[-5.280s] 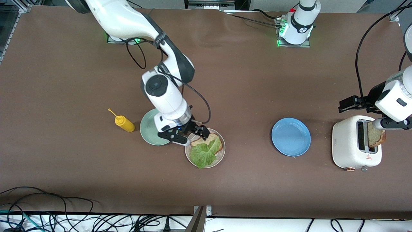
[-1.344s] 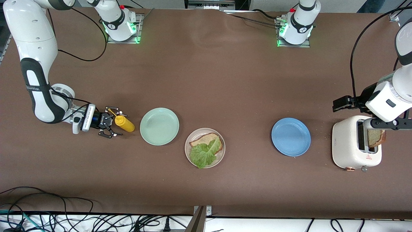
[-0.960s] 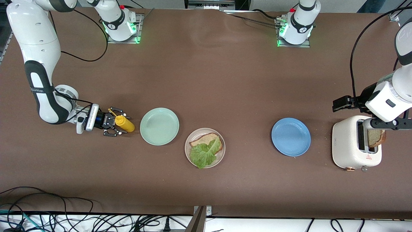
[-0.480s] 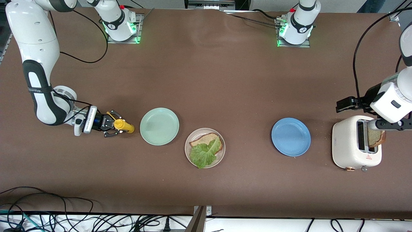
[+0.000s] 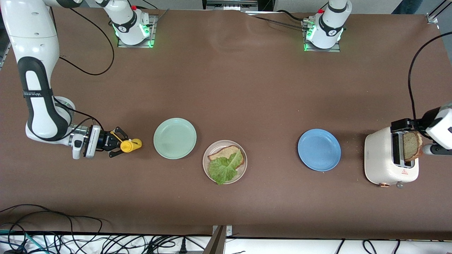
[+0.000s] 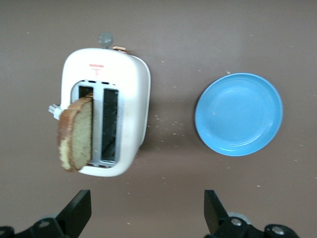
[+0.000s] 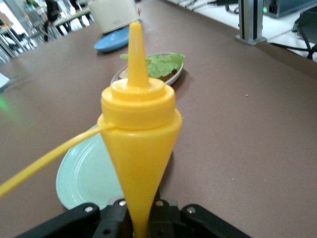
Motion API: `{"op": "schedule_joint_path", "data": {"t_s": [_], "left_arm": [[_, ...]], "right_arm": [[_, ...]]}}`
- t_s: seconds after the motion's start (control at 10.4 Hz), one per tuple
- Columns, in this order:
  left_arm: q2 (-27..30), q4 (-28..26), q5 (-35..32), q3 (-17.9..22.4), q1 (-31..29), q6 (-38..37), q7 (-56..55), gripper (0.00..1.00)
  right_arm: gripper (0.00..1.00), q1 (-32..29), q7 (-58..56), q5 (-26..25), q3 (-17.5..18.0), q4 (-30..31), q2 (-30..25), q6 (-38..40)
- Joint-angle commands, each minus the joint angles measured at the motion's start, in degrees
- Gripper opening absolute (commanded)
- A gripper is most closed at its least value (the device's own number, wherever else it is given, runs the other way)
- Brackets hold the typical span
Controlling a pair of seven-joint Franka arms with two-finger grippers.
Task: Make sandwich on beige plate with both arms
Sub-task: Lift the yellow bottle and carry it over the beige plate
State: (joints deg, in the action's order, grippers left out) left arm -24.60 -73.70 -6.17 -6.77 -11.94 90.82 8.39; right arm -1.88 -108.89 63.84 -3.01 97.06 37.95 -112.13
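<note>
Right tool (image 5: 119, 145) around mustard bottle (image 5: 130, 145).

Right arm (image 5: 33, 81) folded down at its own end of the table, wrist level, right gripper (image 5: 118, 145) low, clamped on yellow squeeze bottle (image 7: 138, 148). Left arm (image 5: 439, 128) mostly out of frame, wrist pointing down, left gripper (image 6: 143, 215) fingers spread wide over toaster (image 6: 106, 111), holding nothing.
</note>
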Motion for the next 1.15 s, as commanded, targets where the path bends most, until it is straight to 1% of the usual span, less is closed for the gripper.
{"op": "schedule_joint_path", "data": {"t_s": [0.0,0.19,0.29,0.38,0.48,0.58,0.86,0.96,1.06], "left_arm": [[-1.7,0.7,-1.6,-0.6,-1.8,1.6,4.7,1.00],[-3.1,0.7,-1.6,-0.6,-2.5,2.9,5.0,1.00],[-3.9,0.7,-1.6,-0.6,-2.7,4.3,5.8,1.00],[-4.9,0.8,-1.6,-0.5,-3.2,4.9,9.3,1.00],[-5.5,0.7,-1.6,-0.5,-4.5,6.4,12.1,1.00],[-6.2,0.7,-1.6,-0.5,-5.2,6.7,14.2,1.00],[-7.7,0.7,-1.5,-0.6,-7.9,8.3,15.3,1.00],[-8.2,0.7,-1.6,-0.6,-8.3,8.5,15.3,1.00],[-8.2,0.7,-1.9,-0.6,-8.4,8.5,15.3,1.00]], "right_arm": [[0.00,0.8,13.3,-10.2,3.2,-2.0,-3.4,-5.4],[0.00,2.4,26.5,-21.8,5.5,-4.3,-4.2,-8.5],[0.00,4.0,32.1,-26.8,5.6,-5.9,-4.3,-9.8],[0.00,5.6,37.3,-31.6,5.6,-6.9,-4.5,-9.9],[0.00,7.0,41.5,-36.4,5.9,-7.9,-4.5,-9.9],[0.00,7.6,44.5,-42.0,7.0,-8.5,-4.5,-10.0],[0.00,11.7,55.6,-60.0,9.6,-9.6,-4.3,-11.4],[0.00,11.9,60.0,-64.9,11.3,-9.7,-4.2,-11.0],[0.00,13.2,63.7,-69.2,11.8,-9.9,-4.1,-10.8]]}}
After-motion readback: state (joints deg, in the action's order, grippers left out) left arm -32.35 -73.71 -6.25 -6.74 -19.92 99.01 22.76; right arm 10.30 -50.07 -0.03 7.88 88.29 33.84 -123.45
